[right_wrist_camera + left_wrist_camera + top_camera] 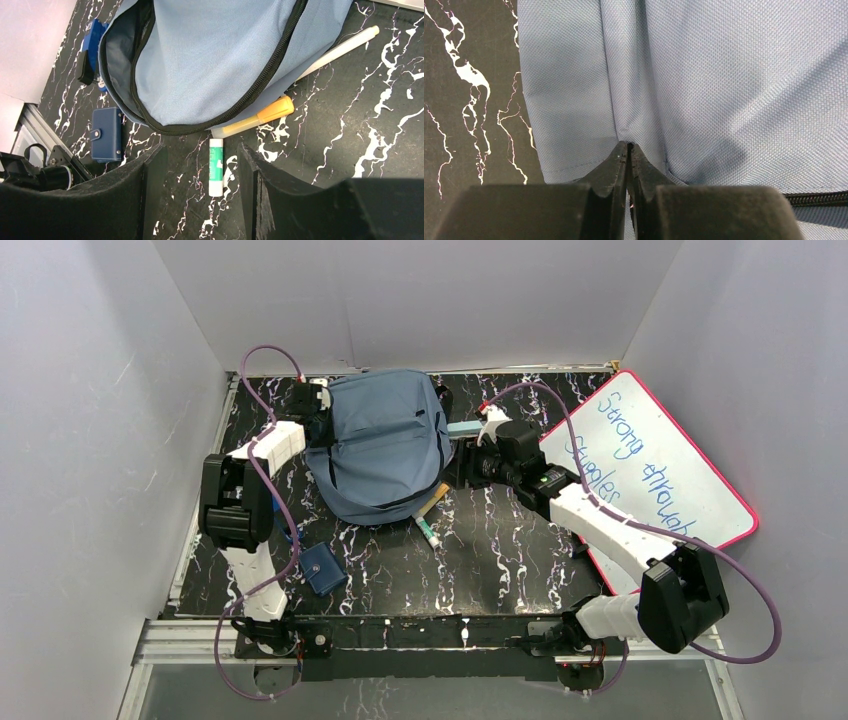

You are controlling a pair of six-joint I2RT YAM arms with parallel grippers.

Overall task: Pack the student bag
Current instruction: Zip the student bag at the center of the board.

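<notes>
Blue bag (pixel 385 445): far tabletop (pixel 500 560) edge, fold clenched by left gripper (pixel 628 146)
Glue stick (pixel 216 167): under spread right gripper (pixel 202 150) — axis toward bag mouth

Left arm (pixel 262 452) and right arm (pixel 600 522): white link shells, black joint housings, purple cables (pixel 268 350) looping alongside. Right gripper (pixel 201 150): black, matte, wedge-shaped fingers (pixel 125 195).
</notes>
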